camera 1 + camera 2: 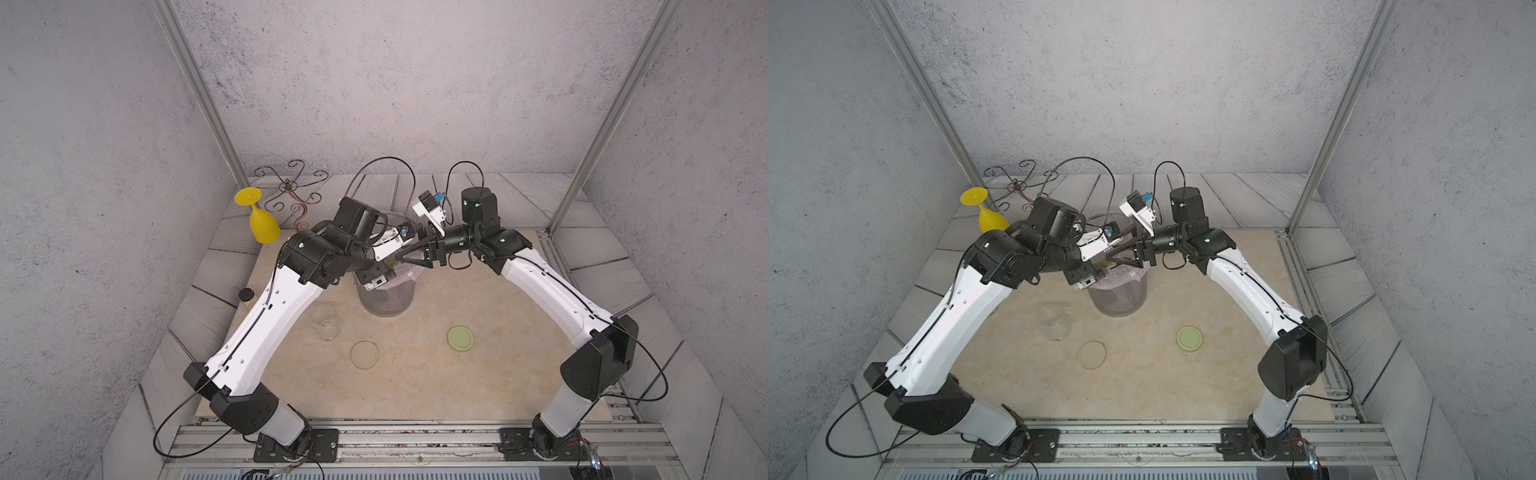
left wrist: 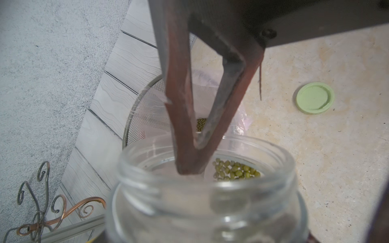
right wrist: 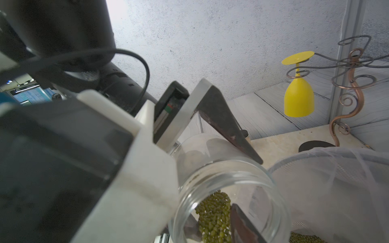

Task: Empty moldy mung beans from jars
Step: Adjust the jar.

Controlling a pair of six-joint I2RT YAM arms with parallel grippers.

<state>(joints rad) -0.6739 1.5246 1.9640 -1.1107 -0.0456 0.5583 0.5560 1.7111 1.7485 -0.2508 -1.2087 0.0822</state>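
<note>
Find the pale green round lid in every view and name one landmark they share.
Both top views: pale green round lid flat on the beige table, between the arms, nearer the right one.
Left wrist: on bare table, apart from the held clear glass jar.
Right wrist: not in it.
Shared landmark: the grey mesh bin with clear liner, in all four views.

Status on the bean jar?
Left gripper grips tilted jar over bin. Right gripper: one finger inside jar mouth. Some mung beans inside. Nothing blocking.

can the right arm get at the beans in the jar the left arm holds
likely yes: the jar is lidless, and the right pincer has a fingertip inside its mouth, beside the mung beans
</note>
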